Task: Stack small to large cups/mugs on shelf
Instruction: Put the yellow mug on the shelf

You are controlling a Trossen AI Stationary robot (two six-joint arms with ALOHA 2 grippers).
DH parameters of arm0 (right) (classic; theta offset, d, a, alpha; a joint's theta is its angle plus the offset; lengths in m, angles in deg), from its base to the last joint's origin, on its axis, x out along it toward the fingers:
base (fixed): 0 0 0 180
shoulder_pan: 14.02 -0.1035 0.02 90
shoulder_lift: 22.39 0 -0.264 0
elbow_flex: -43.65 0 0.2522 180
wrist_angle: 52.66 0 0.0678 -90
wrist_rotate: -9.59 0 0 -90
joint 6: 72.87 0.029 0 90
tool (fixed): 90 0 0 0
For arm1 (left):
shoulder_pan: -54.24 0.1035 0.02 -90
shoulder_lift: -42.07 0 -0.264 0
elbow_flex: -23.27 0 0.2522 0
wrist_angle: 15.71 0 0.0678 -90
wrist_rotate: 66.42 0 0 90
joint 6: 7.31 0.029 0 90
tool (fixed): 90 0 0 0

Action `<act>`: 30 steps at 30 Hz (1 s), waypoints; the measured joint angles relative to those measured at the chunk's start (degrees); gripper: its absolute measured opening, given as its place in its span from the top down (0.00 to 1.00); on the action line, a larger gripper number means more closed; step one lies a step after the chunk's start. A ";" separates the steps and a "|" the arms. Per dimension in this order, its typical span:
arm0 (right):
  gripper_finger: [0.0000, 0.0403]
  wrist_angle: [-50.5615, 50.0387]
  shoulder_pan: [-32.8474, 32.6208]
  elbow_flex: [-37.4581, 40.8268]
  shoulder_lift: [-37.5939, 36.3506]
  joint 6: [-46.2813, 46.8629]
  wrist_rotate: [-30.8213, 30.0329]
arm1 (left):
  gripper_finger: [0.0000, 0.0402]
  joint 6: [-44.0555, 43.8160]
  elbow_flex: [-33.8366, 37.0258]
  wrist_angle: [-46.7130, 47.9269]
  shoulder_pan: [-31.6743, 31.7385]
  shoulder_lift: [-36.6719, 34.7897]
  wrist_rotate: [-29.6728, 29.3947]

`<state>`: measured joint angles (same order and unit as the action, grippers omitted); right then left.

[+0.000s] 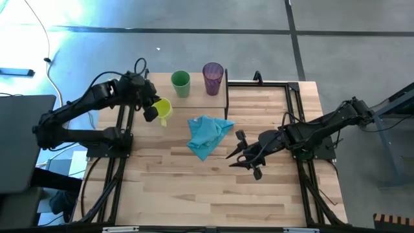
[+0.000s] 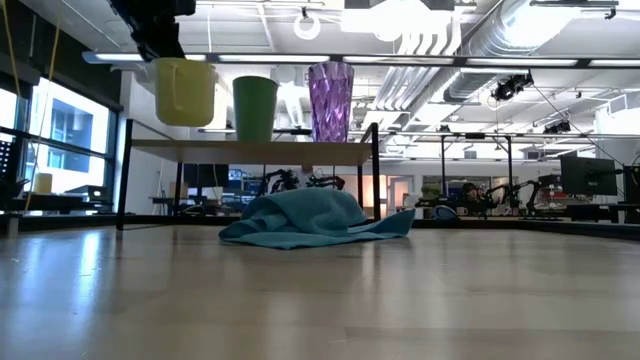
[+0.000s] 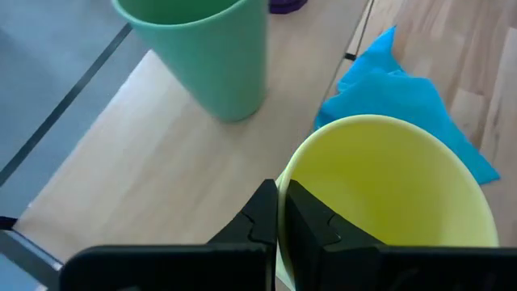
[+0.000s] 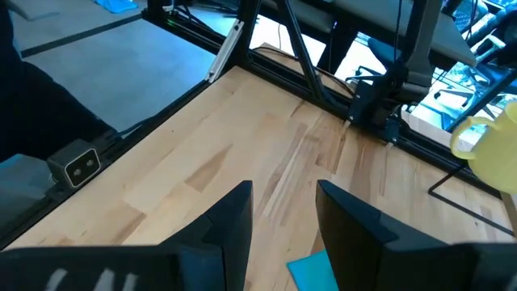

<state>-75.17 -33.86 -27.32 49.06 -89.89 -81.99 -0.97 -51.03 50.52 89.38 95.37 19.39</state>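
Observation:
My left gripper (image 1: 153, 111) is shut on the yellow mug (image 1: 163, 109) and holds it just above the left end of the shelf (image 2: 300, 151). The mug (image 2: 186, 91) hangs clear of the board, left of the green cup (image 2: 255, 108). The purple tumbler (image 2: 331, 100) is right of the green cup. Both stand upright on the shelf on their bases. My right gripper (image 1: 233, 160) is open above the table, right of the blue cloth (image 1: 207, 133), with nothing between its fingers. My left gripper pinches the mug's wall at the rim (image 3: 282, 187), one finger (image 3: 315, 228) inside the mug and one finger (image 3: 257, 220) outside. The fingers slant down from above, coming from the table's left. The mug is lifted clear, upright, mouth up.
The light blue cloth (image 2: 310, 220) lies crumpled on the table just in front of the shelf. Black frame rails (image 1: 294, 103) run along the table's left and right sides. Bare wooden tabletop (image 1: 194, 188) stretches toward the near edge.

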 joint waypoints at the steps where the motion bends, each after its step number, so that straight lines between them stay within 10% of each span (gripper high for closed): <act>1: 0.68 0.01 0.00 0.00 0.00 0.00 0.00 | 1.00 1.31 0.00 -0.08 1.54 0.00 1.14; 19: 0.68 0.00 -0.02 -0.02 0.01 2.97 0.02 | 1.00 21.33 0.02 -3.30 28.27 3.55 23.03; 30: 0.68 0.00 -0.02 -0.04 0.01 1.86 0.02 | 1.00 23.68 -0.17 -7.41 32.37 8.45 26.87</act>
<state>-75.17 -33.88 -27.36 49.07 -88.03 -81.97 22.71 -51.19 43.10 121.75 103.82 46.26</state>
